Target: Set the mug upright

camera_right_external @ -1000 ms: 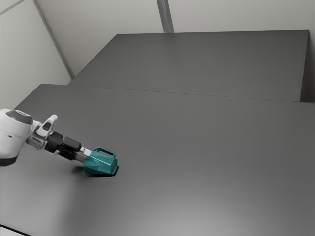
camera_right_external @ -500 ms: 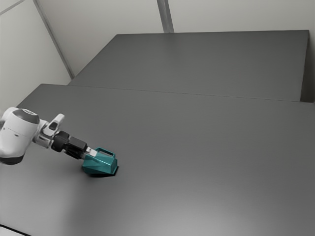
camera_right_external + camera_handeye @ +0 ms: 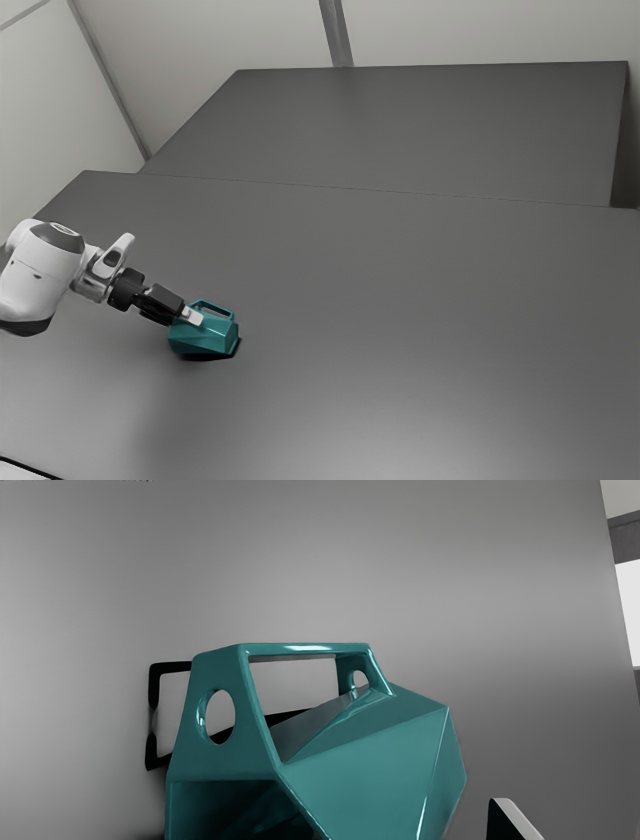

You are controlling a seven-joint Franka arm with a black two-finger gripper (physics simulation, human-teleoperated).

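Observation:
The teal mug lies on its side on the dark table in the exterior view, handle uppermost, its mouth toward the arm and its base toward the exterior view's right. My gripper is at the mouth end, a pale fingertip overlapping the mug's upper part. In the wrist view the faceted mug shows its handle and part of its dark mouth. One finger stands beside the mug's outer wall with a gap between them; the other is hidden. The gripper is open.
The grey table extends well beyond the mug toward the exterior view's right. Behind it is another dark flat surface, with pale walls around. The table's edge also appears in the wrist view, past the side where the finger stands.
My hand has moved toward the exterior view's right, and a fingertip now overlaps the mug near its handle. The mug has stayed on its side with no clear shift.

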